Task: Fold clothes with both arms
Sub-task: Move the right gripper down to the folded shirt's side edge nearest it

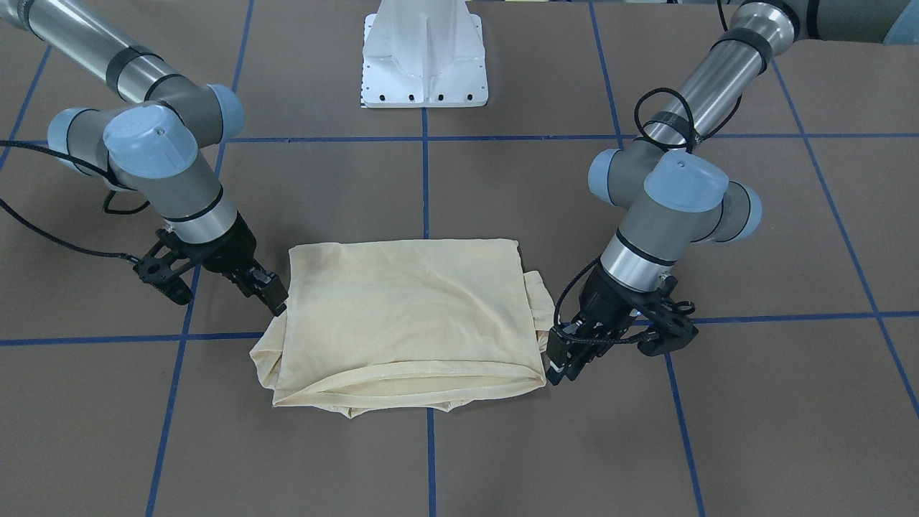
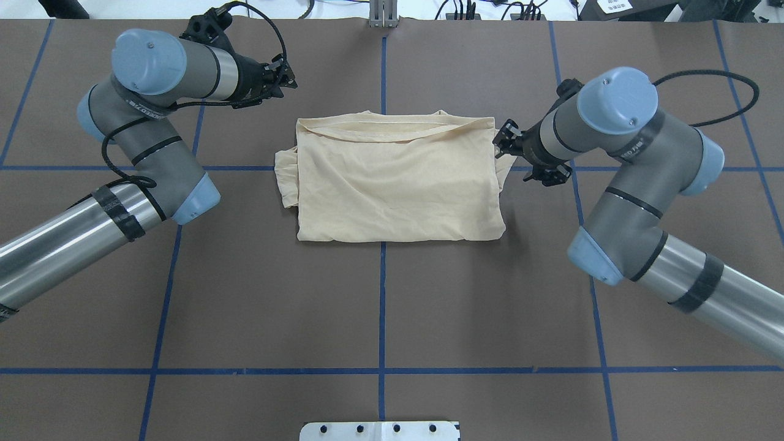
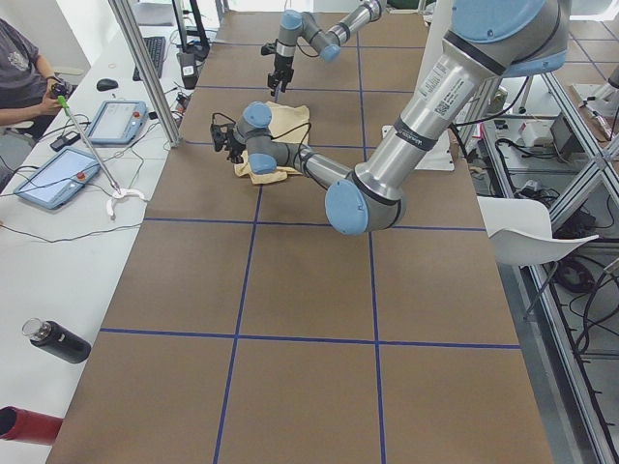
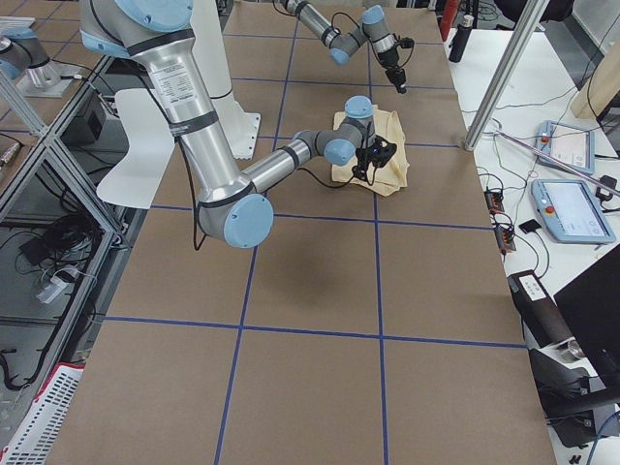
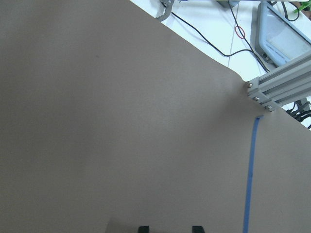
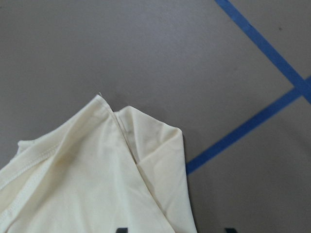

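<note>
While the folded cream-yellow shirt (image 2: 398,184) lies flat on the brown table (image 2: 380,306) between them, the right gripper (image 2: 502,139) hangs over one corner, fingers spread wide with cloth just beneath (hem stitching shows). The left gripper (image 2: 285,75), fingers likewise apart and empty, sits off the opposite side, over bare table.

The shirt (image 2: 392,184) lies folded on the middle of the table (image 2: 392,318), straight out from the pedestal base (image 2: 380,430), which stands at the table's near edge. Its seamed edge is on the far side. A layer of cloth sticks out from under its left side. The left gripper (image 2: 286,76) is near the shirt's far left corner, over bare table. The right gripper (image 2: 501,141) is at the far right corner, above the cloth's edge.
</note>
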Robot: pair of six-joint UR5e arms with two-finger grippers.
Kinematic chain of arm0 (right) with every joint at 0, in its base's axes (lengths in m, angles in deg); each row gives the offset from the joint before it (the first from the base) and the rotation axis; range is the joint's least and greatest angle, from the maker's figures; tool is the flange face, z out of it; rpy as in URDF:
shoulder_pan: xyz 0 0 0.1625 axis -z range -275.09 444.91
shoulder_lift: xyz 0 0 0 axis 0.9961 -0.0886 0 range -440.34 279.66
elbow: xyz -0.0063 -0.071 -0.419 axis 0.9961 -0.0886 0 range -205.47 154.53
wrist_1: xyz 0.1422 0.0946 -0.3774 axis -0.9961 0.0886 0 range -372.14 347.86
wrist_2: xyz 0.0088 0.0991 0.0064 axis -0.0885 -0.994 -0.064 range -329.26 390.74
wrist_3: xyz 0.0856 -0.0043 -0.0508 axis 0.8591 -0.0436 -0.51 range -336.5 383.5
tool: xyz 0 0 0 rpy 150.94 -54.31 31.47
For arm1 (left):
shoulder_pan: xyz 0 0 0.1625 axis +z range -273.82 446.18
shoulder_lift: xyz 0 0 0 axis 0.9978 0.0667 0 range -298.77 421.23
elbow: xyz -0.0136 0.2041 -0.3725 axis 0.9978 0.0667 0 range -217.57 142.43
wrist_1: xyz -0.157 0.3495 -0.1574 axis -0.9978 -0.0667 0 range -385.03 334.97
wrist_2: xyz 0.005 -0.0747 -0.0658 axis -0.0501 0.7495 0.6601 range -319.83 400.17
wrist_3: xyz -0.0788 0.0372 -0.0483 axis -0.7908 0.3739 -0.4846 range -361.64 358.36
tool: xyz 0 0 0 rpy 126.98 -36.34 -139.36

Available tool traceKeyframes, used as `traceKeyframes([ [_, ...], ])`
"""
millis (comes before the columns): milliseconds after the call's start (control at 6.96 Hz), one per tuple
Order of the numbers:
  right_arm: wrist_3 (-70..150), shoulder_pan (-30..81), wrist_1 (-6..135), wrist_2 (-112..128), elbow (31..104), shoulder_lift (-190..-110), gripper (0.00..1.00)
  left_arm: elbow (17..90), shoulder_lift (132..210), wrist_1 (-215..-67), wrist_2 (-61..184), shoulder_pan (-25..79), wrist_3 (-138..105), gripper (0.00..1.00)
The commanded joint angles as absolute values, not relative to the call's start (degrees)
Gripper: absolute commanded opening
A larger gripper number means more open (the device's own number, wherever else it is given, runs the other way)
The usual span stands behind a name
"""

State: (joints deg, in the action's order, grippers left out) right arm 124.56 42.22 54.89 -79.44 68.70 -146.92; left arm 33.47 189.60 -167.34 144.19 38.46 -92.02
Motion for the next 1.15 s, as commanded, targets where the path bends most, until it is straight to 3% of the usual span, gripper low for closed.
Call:
traceKeyframes([
  [0, 129.6, 47.4, 54.7, -77.0, 74.6, -151.9, 0.76, 34.9, 188.2, -167.5, 144.1, 37.9, -91.9, 0.41],
  [144, 130.4, 52.0, 54.7, -71.0, 74.1, -151.2, 0.77, 34.8, 188.0, -167.5, 144.0, 37.9, -91.2, 0.41],
  [718, 130.4, 53.1, 54.7, -70.3, 73.5, -151.2, 0.73, 34.4, 187.6, -167.6, 143.9, 38.0, -89.9, 0.41],
  [862, 130.9, 53.1, 54.8, -70.3, 73.5, -151.0, 0.54, 34.4, 187.6, -167.6, 143.8, 38.0, -89.9, 0.41],
  [1006, 132.6, 53.1, 54.7, -70.3, 73.4, -151.0, 0.02, 34.4, 186.8, -167.7, 143.8, 38.0, -89.9, 0.41],
])
